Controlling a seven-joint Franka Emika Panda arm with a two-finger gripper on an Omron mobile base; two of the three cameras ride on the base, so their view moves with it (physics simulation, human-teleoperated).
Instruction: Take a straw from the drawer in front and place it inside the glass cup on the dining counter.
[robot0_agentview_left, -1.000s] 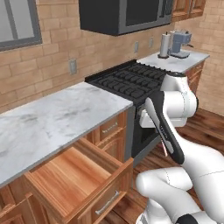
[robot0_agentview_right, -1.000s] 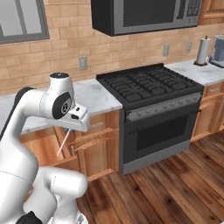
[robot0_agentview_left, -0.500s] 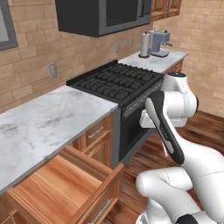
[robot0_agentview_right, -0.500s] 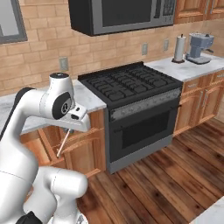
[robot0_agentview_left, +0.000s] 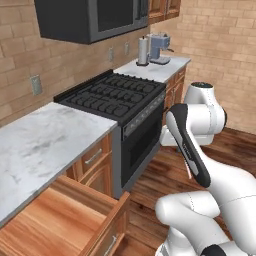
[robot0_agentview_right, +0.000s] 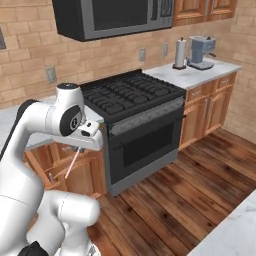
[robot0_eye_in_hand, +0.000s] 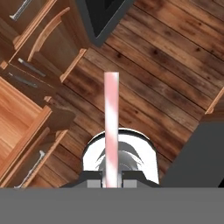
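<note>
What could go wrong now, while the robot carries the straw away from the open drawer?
The pincer grips the straw only at one end, so the long free part might slip or swing. The drawer is pulled out and stands close to the robot, so the base or the hanging straw might hit it.

Black stove (robot0_agentview_right: 132, 97), microwave (robot0_agentview_right: 112, 17) above, coffee machine (robot0_agentview_right: 200, 51) beside perhaps a canister (robot0_agentview_right: 180, 53).
</note>
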